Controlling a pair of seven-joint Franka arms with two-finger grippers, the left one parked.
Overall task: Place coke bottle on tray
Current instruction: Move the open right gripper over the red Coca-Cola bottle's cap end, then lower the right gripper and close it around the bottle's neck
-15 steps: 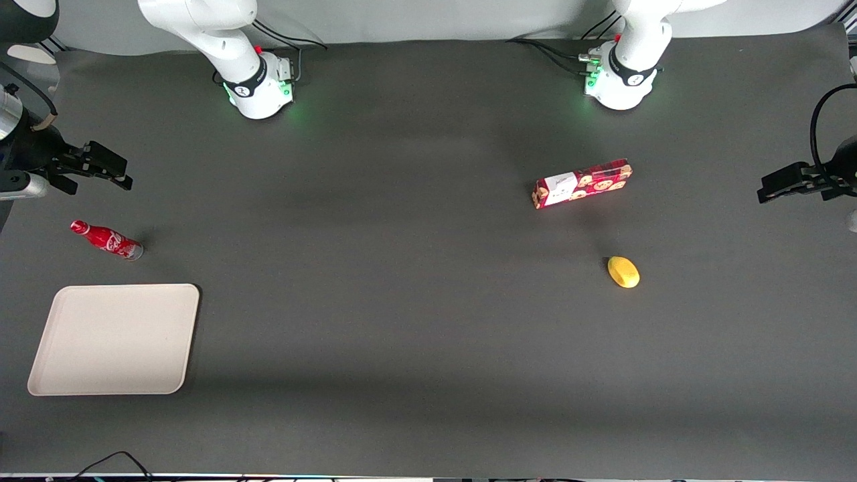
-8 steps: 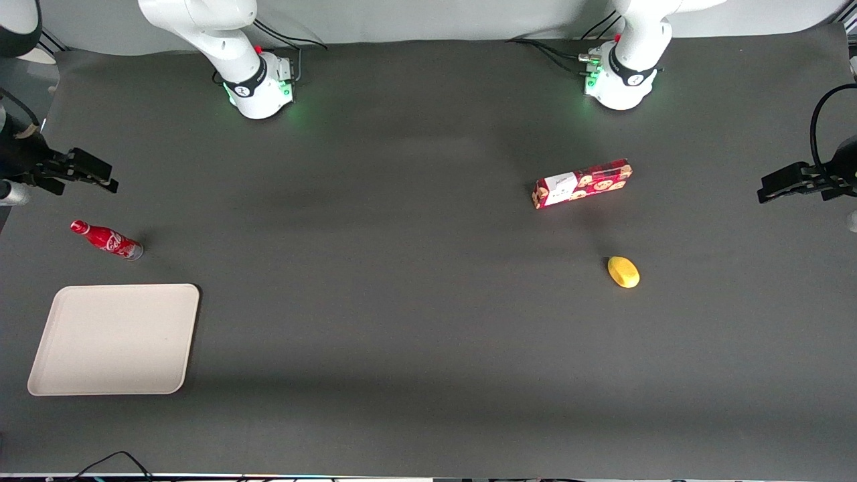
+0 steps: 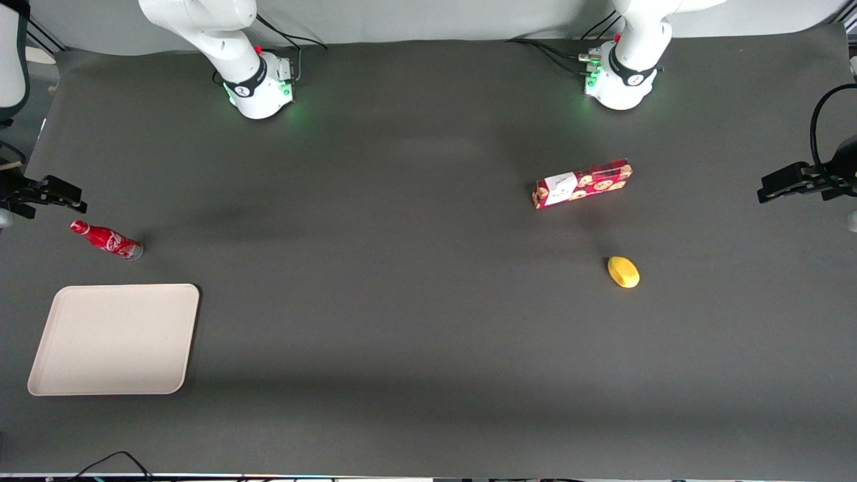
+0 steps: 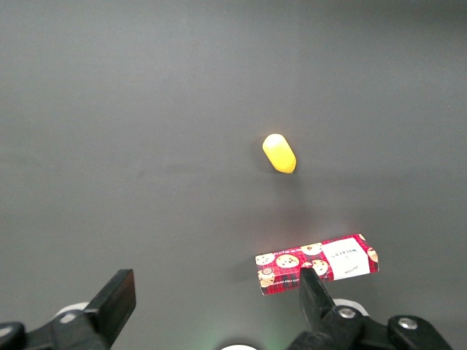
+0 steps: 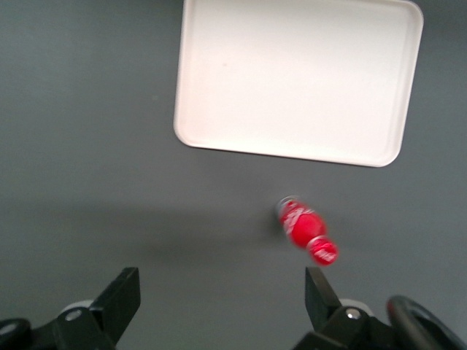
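Coke bottle (image 3: 106,239) stands on the dark counter (image 3: 402,301) toward the working arm's end, leaning as seen from the front camera, red cap up and silvery base on the surface. It sits a little farther from the front camera than the beige tray (image 3: 115,339), near the tray's rim but apart from it, and the tray's surface is bare. From the wrist camera the bottle (image 5: 306,233) shows cap-on, just beside the tray (image 5: 299,80) edge. The claw (image 3: 50,194) hangs above the counter at the very end of the table, near the bottle's cap and not touching it; its fingers (image 5: 120,295) are spread wide apart with nothing between them. Toward the parked arm's end lie a red cookie box (image 3: 581,183) and, nearer the front camera, a yellow lemon (image 3: 623,272).
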